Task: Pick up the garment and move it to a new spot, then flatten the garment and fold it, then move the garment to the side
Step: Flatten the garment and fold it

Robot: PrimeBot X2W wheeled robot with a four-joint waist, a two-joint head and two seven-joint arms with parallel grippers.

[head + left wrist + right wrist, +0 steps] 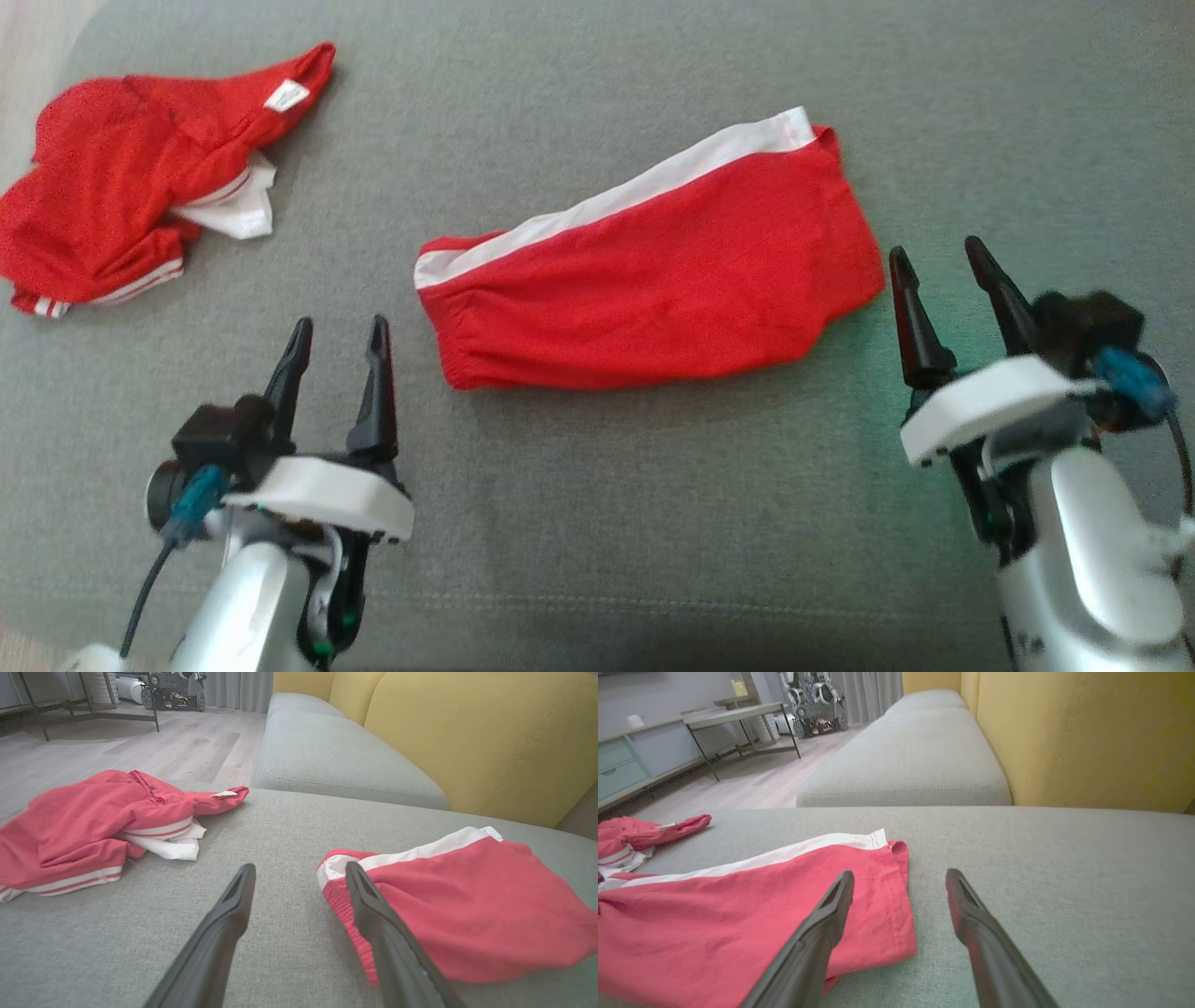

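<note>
Also, wrist views show yellow backrest (476, 742) beyond garment (472, 905).

Bare grey cushion (597, 523) lies open in front of the left tool (341, 322) and right tool (935, 247) and between them. A clear strip separates the folded shorts (653, 289) from the crumpled red garment (121, 187) at the left. The yellow backrest (467, 732) rises beyond the shorts, blocking that side

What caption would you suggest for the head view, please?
Folded red shorts lie on a grey cushion between the left gripper and right gripper, jaws open.
</note>
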